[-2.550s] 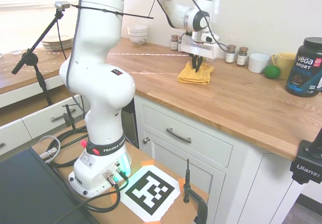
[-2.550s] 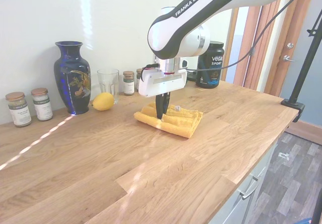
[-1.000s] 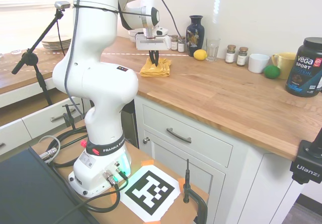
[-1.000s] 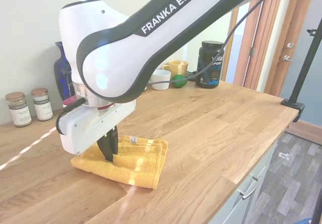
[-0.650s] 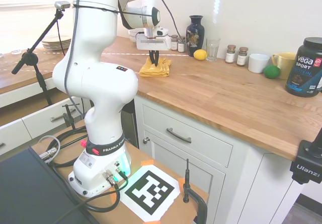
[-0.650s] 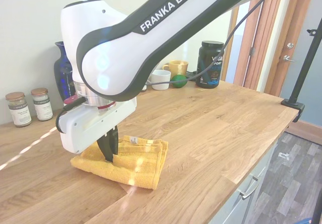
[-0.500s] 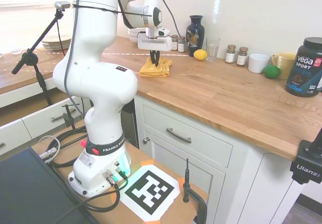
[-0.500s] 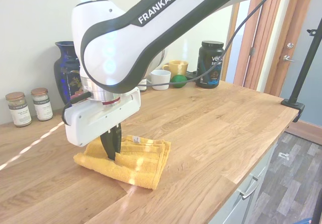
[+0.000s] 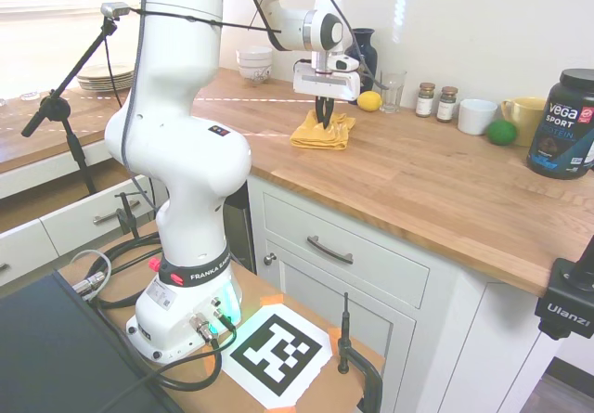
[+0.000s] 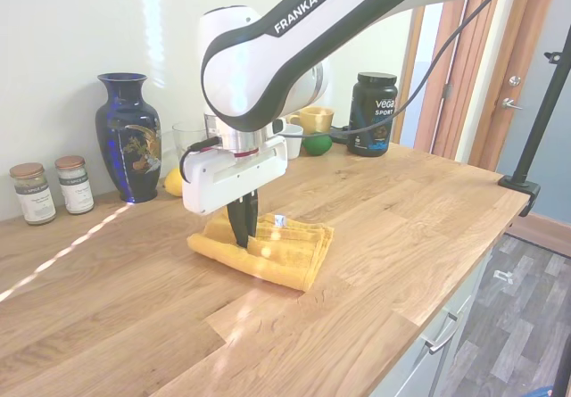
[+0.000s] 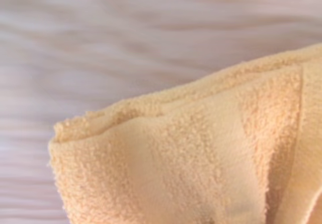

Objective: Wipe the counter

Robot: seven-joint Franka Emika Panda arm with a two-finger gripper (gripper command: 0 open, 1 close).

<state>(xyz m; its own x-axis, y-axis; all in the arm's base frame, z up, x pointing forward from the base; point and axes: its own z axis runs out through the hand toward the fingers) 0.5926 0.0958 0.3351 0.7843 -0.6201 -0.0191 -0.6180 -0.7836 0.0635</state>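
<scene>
Kitchen, white wall; long butcher-block table (image 9: 436, 186) over white panelled cabinets (image 9: 371, 288) with dark handles.

Containers on table, along the wall:
- Blue vase (image 10: 129, 138), upright, contents not visible.
- Clear drinking glass (image 10: 186, 139), upright just beside the vase, appears empty; lemon (image 9: 369, 101) beside it.
- Two spice jars (image 10: 52, 188), lidded, side by side, near the vase on the side away from the glass; contents cannot be made out.
- Two further spice jars (image 9: 436, 102), lidded, between glass and white mug.
- White mug (image 9: 477, 116) and yellow mug (image 9: 524, 118), interiors not visible; green round fruit (image 9: 501, 132) in front of them.
- Black tub (image 9: 563, 125) marked "Vega Sport", lid on.
- Stacked white bowls (image 9: 253, 63) and stacked plates (image 9: 107, 80) at the far end.

Working item: yellow folded cloth (image 10: 266, 249), lying flat on the table, forward of vase and glass, well clear of the front edge.

Hand (image 10: 241, 233): pointing straight down, fingers pressed together, pinching the cloth's upper folds near its middle. Table surface lies directly beneath, touching the cloth on all sides of the hand. Wrist view: terry cloth corner (image 11: 191, 158) against blurred wood grain.
</scene>
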